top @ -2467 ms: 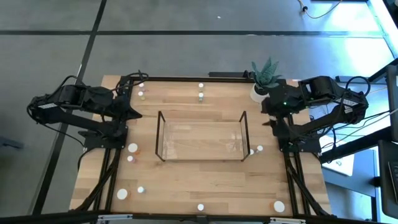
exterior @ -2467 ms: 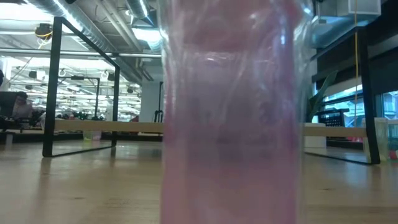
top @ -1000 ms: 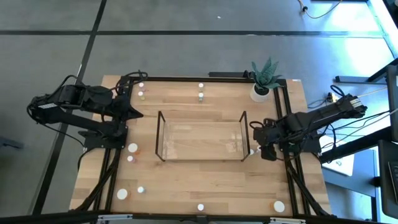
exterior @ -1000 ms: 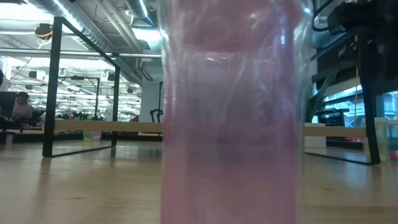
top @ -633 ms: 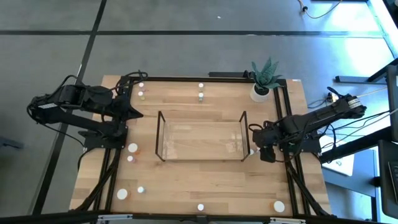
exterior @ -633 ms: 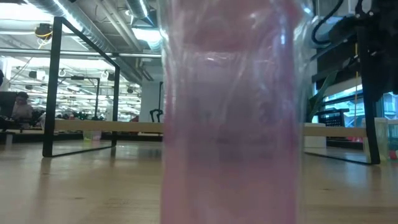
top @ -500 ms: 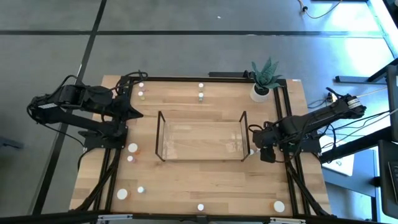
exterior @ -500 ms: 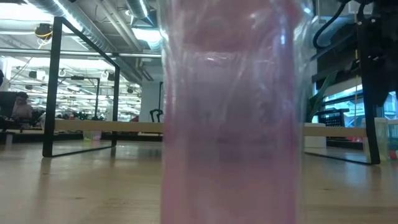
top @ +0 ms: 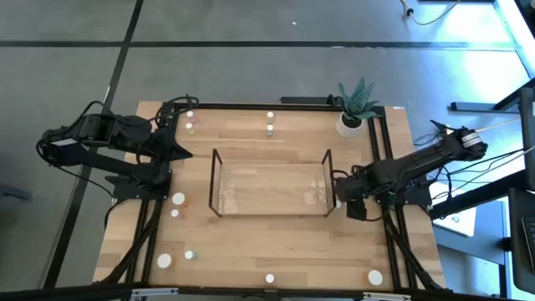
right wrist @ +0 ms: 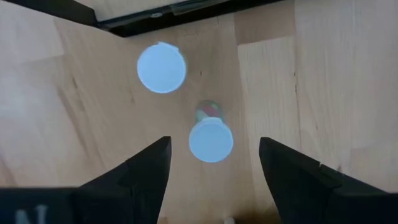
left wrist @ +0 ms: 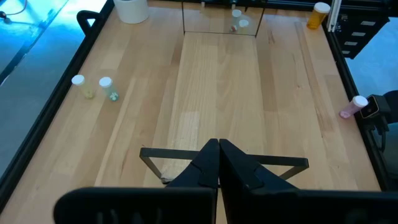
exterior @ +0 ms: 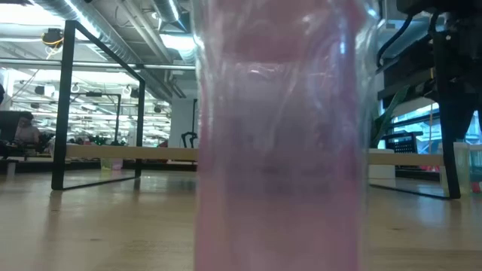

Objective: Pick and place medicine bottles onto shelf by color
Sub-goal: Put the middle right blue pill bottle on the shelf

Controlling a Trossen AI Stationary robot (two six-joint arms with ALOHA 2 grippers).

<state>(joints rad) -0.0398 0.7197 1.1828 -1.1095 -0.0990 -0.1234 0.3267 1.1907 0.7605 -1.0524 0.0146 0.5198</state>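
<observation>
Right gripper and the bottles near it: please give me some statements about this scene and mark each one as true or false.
1. The right gripper is open, with a white-capped bottle between its fingers, not yet gripped. True.
2. The left gripper is open. False: its fingers are pressed together.
3. A second white cap stands apart from the one between the right fingers. True.
4. The right gripper is over the middle of the shelf. False: in the high view it is just outside the shelf's right end.
5. The plant pot stands inside the shelf. False: it stands at the table's far right corner.
</observation>
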